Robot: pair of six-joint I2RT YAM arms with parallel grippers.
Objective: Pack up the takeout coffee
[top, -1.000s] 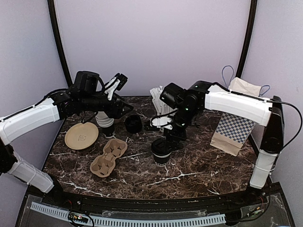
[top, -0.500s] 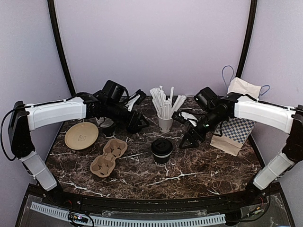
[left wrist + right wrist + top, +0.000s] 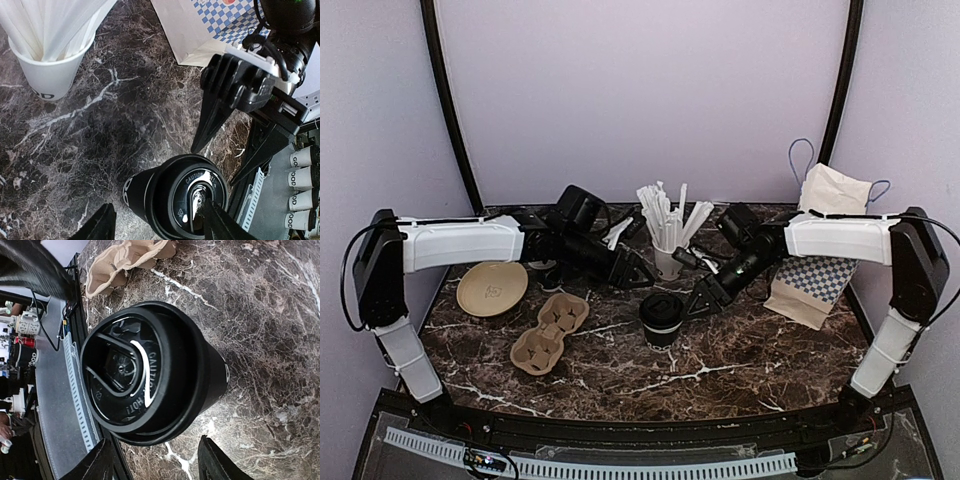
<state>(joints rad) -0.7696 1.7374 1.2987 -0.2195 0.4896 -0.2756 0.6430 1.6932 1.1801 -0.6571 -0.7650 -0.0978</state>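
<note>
The takeout coffee [image 3: 661, 317], a small black cup with a black lid, stands upright mid-table. It fills the right wrist view [image 3: 150, 375] and sits low in the left wrist view [image 3: 175, 200]. My left gripper [image 3: 635, 274] is open and empty just above and to the left of the cup, its fingers [image 3: 102, 227] not yet around it. My right gripper [image 3: 704, 299] is open and empty just to the right of the cup, its fingers [image 3: 220, 465] only partly spread. Neither gripper holds it.
A white cup of straws [image 3: 669, 262] stands behind the coffee. A paper bag [image 3: 815, 270] with a checkered front leans at the right. A brown cup carrier [image 3: 550, 332] and a tan disc [image 3: 492, 287] lie to the left. Stacked cups [image 3: 546, 266] sit behind the left arm.
Both arms have closed in on the coffee: the left gripper moved right and down toward it, and the right gripper moved left to its right side. The cup has not moved.
</note>
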